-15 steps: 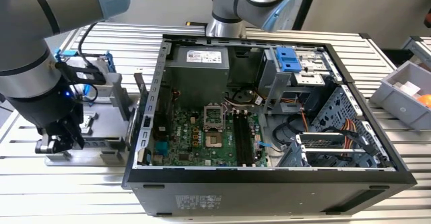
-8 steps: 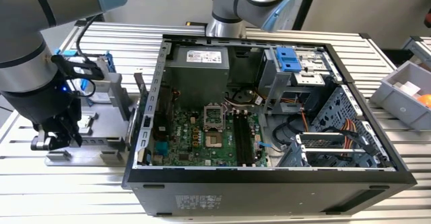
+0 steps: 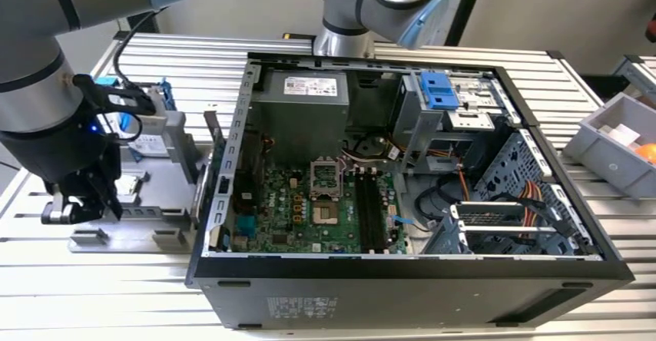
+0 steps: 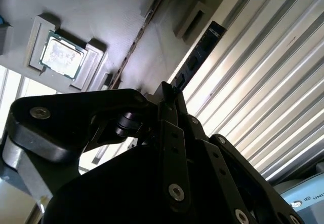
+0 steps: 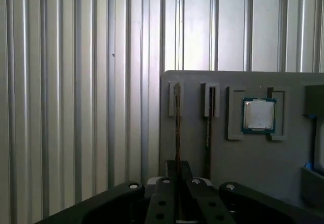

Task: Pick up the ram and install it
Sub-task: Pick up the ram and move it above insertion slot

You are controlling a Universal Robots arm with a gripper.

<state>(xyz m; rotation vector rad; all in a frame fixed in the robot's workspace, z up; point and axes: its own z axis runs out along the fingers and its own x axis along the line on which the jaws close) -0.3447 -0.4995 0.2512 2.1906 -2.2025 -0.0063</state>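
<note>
The black gripper (image 5: 178, 167) pinches the long dark blue-green ram stick (image 4: 201, 51) edge-on above its grey slotted holder (image 5: 253, 163); an off-centre grip could tilt or jam it.

Dark blue ram (image 4: 202, 49), ribbed silver table (image 5: 76, 82), green motherboard (image 3: 297, 206)

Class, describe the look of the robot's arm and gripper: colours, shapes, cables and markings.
The arm has thick round tubes, silver-grey and black, with light-blue caps at the joints. A black cable loops beside its wrist, where a blue light glows. The gripper is black, built of flat jointed bars pinned with silver screws.
</note>
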